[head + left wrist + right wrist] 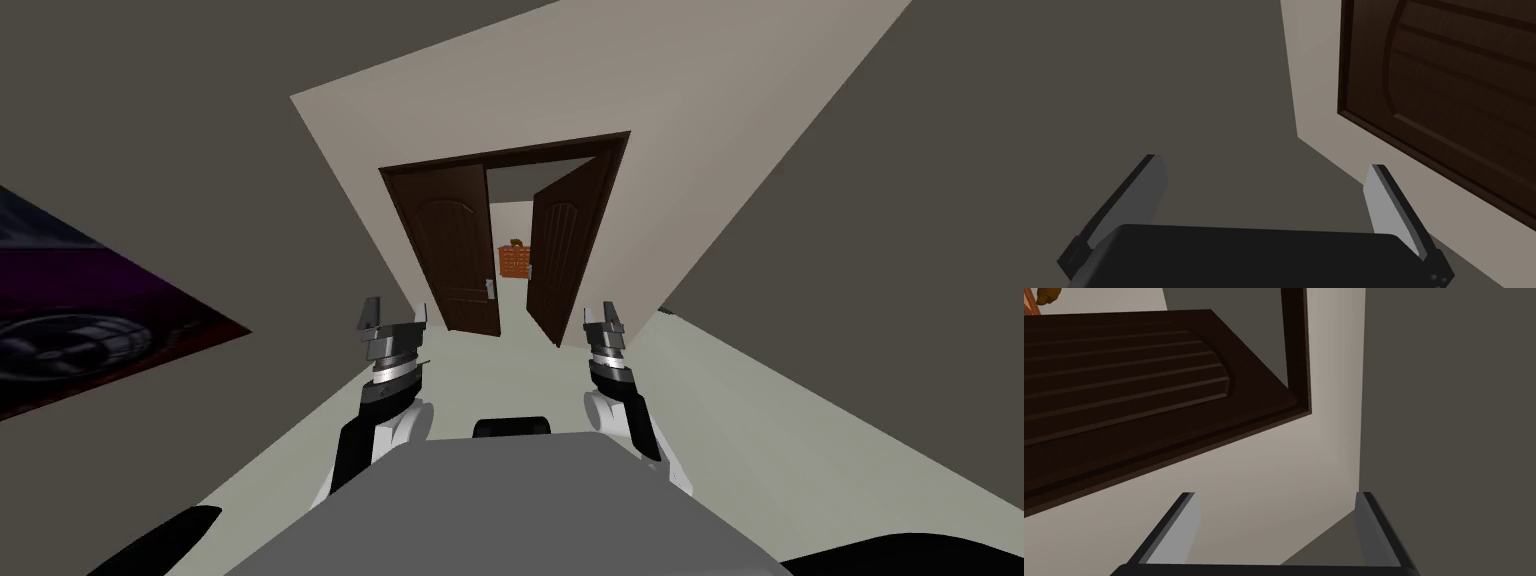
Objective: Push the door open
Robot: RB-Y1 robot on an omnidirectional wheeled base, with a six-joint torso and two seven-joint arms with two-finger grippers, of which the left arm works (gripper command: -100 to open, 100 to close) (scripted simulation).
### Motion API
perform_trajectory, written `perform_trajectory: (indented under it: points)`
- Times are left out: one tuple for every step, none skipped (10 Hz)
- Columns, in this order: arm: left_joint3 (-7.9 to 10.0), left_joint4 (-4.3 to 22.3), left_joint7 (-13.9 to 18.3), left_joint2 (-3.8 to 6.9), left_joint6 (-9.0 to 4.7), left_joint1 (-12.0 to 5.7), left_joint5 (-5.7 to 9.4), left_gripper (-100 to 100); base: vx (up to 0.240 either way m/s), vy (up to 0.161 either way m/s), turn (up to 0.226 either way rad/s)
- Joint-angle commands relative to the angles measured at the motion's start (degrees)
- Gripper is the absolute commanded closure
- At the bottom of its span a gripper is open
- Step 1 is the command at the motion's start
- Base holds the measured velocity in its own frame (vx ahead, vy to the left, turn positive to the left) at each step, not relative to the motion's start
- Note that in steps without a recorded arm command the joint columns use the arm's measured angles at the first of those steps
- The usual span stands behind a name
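Standing well short of the door (pixel 505 148) at the hallway's far end. Two leaves: left leaf (pixel 455 250) shut, right leaf (pixel 562 255) ajar, with one orange chest of drawers seen through the gap. The robot's left gripper (pixel 397 312) and right gripper (pixel 603 318) are raised, one aimed at each leaf. Fingers spread and empty, likely pre-posed to push.

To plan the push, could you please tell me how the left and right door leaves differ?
The left leaf is shut; the right leaf stands swung ajar, leaving a gap. The left leaf shows a light handle plainly; on the right leaf I cannot make one out. Both are dark brown with an arched panel.
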Motion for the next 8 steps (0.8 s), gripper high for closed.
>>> perform_trajectory:
  points:
    - [0.78,2.3,-0.2,0.46,0.24,-1.30,-0.11,-100,0.079,-0.084,-0.091]
    - [1.10,3.2,-0.3,0.63,0.34,-1.84,-0.16,-100,0.080,0.048,-0.103]
    - [1.42,4.1,-0.4,0.81,0.44,-2.38,-0.21,-100,0.063,0.092,-0.066]
    - [1.86,5.4,-0.5,1.01,0.58,-3.12,-0.27,-100,0.044,0.082,-0.082]
    - [2.33,6.8,-0.7,1.21,0.72,-3.90,-0.34,-100,0.050,0.067,-0.077]
    - [2.79,8.1,-0.8,1.41,0.86,-4.68,-0.41,-100,0.059,0.062,-0.074]
    - [3.35,9.7,-1.0,1.61,1.03,-5.61,-0.49,-100,0.071,0.050,-0.112]
    - [3.93,11.4,-1.2,1.81,1.21,-6.59,-0.58,-100,0.087,0.050,-0.127]
